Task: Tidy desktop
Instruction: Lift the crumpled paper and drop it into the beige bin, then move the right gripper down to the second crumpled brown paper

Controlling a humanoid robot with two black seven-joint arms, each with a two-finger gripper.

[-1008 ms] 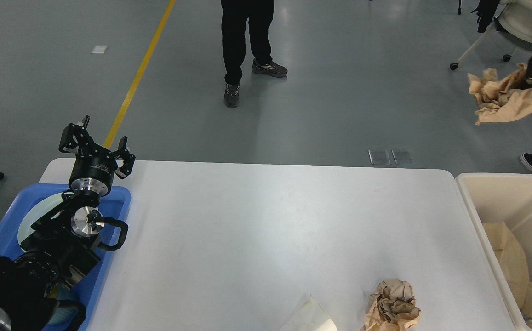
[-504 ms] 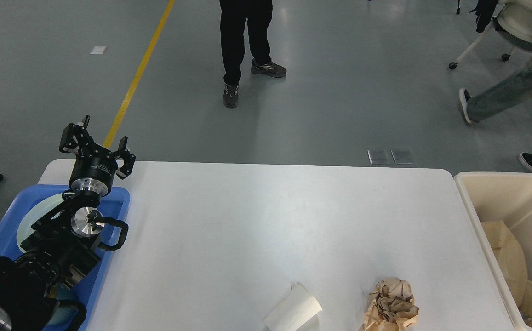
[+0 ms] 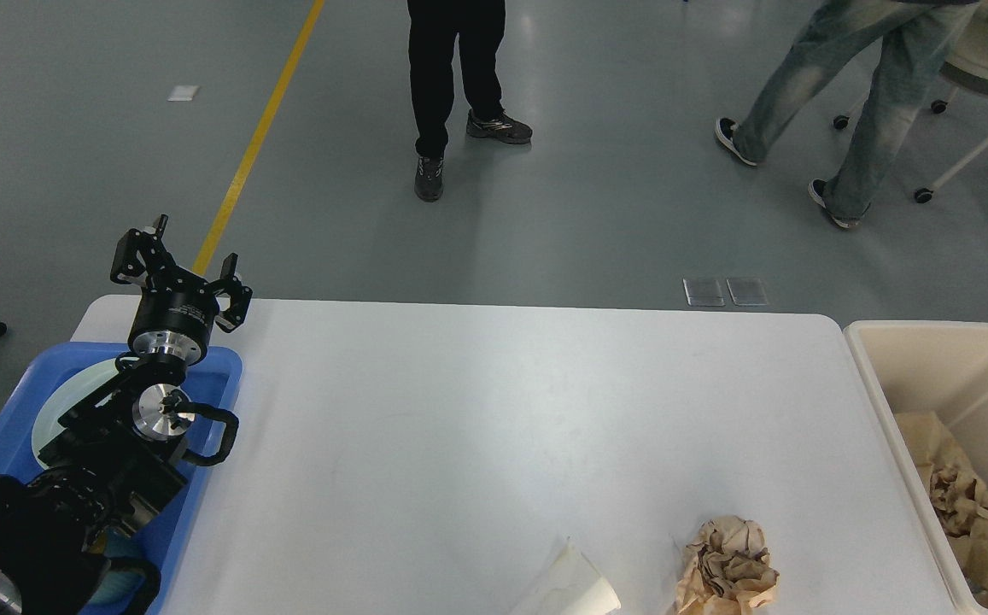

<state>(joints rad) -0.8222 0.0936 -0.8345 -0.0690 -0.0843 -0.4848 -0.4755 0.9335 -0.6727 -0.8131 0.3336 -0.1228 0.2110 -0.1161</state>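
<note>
The white desktop (image 3: 494,410) fills the middle of the head view. A crumpled ball of brown paper (image 3: 728,568) lies on it near the front right. A white paper cup (image 3: 575,589) lies on its side at the front edge, partly cut off. My left gripper (image 3: 178,265) is open and empty, held up over the far left corner of the desktop above the blue tray (image 3: 7,427). My right gripper is out of view.
The blue tray holds a pale round plate (image 3: 75,393) under my left arm. A beige bin (image 3: 946,384) stands at the right end with crumpled brown paper (image 3: 959,495) inside. Two people stand on the grey floor beyond the table, one in black (image 3: 451,68), one in jeans (image 3: 852,94).
The brown paper held high at the right a second ago now lies in the bin. The white cup has shifted at the front edge. A person in jeans walked in. My left arm has not moved.
</note>
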